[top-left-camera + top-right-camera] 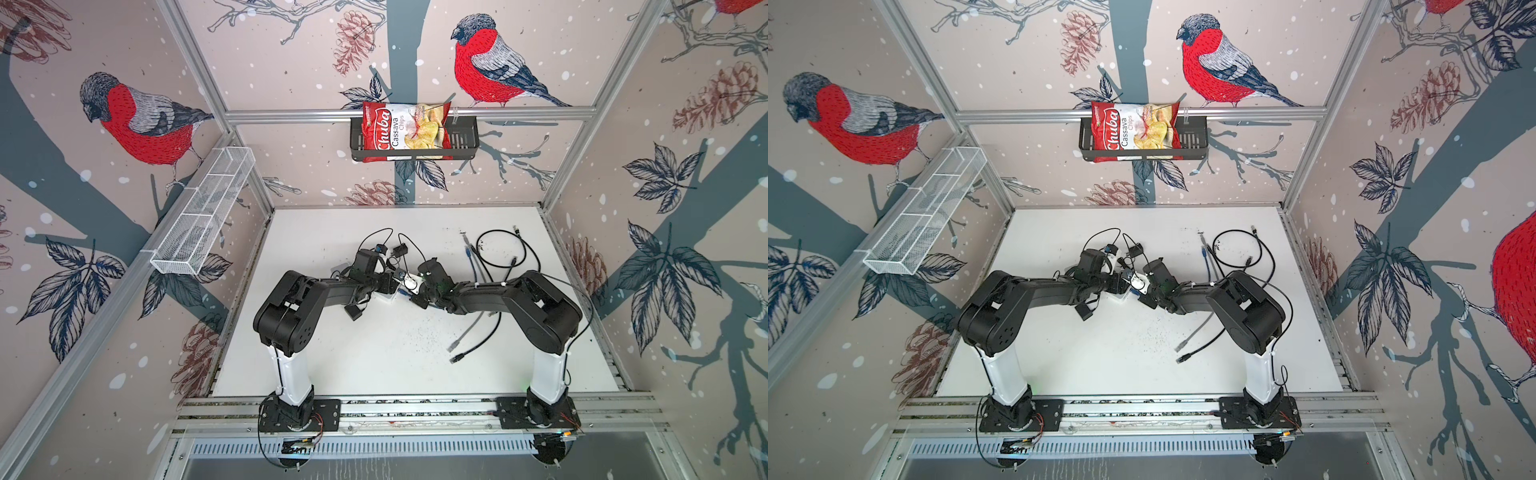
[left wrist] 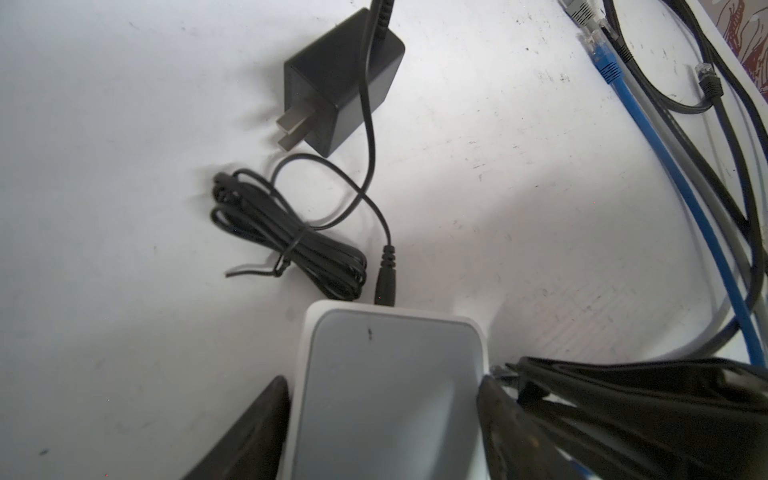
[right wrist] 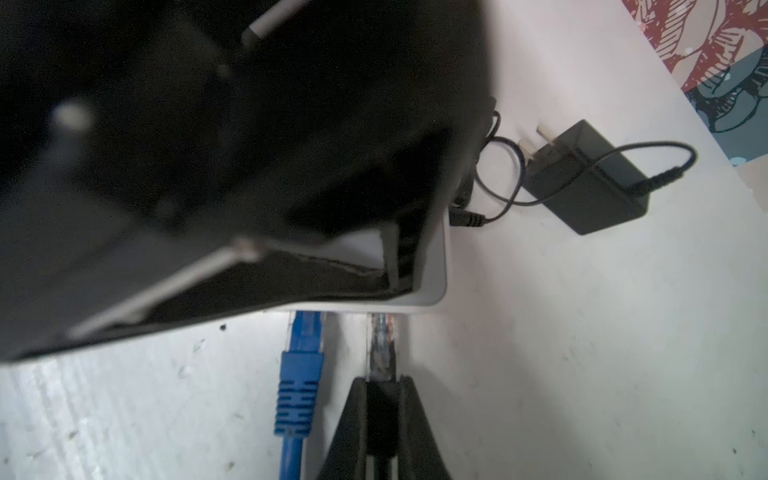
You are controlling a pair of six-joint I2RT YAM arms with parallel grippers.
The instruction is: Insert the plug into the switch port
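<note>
A smooth, matt white plastic shell is seen on the switch (image 2: 390, 395), matt black plastic on the adapter (image 2: 345, 79), ribbed blue plastic on one plug (image 3: 297, 399), and a scuffed, speckled white finish on the table (image 2: 519, 187).

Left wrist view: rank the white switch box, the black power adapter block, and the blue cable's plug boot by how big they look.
1. White plastic switch box, though it sits nearest the camera.
2. Black rectangular power adapter block.
3. Blue cable's plug boot, smallest and farthest.
</note>
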